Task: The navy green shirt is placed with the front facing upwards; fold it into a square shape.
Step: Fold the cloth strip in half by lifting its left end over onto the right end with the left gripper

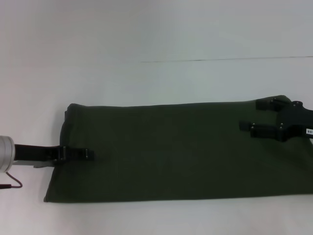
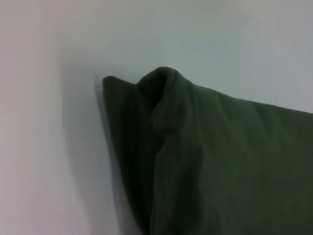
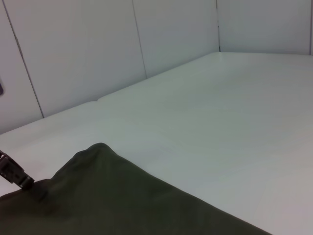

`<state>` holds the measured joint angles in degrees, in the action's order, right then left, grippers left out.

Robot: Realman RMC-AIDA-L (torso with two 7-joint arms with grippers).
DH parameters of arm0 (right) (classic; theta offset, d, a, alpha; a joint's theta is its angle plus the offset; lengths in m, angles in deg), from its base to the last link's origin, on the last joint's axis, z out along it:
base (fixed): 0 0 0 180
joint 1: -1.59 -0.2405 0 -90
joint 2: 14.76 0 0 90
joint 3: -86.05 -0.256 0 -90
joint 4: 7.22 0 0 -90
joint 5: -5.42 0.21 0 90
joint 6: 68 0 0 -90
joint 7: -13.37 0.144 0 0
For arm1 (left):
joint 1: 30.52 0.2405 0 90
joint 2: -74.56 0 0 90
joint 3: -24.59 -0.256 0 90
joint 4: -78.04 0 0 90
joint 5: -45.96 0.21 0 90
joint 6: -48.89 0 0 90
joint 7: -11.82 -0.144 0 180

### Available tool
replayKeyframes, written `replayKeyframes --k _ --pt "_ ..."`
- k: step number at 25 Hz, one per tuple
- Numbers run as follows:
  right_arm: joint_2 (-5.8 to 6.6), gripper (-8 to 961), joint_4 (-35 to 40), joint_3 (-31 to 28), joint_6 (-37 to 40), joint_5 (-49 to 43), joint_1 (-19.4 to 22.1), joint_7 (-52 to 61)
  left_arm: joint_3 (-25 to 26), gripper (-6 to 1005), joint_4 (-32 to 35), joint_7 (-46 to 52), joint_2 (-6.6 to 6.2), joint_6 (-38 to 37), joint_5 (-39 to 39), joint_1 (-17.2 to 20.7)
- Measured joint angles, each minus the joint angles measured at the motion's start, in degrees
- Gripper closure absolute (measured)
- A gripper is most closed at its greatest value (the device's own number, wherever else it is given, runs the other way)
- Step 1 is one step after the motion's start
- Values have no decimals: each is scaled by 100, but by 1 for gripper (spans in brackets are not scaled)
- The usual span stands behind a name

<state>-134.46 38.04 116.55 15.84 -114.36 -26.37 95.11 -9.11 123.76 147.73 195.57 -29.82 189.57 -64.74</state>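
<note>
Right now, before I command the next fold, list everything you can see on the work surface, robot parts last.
navy green shirt: one, dark olive green, lying flat as a long folded band across the table, plain side up, no print showing.
table: one, white, under the shirt.
cable: one, dark red, at the robot's left edge beside the left arm.
left end effector: one, black, over the shirt's left end, fingers spread apart.
right end effector: one, black, over the shirt's far right corner, fingers spread apart.
</note>
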Motion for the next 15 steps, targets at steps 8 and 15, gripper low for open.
replayKeyframes --k 8,15 --pt "0 25 -8 0 -6 -13 14 90 10 265 43 54 17 -18 0 -16" --pt "0 25 -9 0 -9 -61 20 131 -4 500 50 57 19 23 -5 -16"
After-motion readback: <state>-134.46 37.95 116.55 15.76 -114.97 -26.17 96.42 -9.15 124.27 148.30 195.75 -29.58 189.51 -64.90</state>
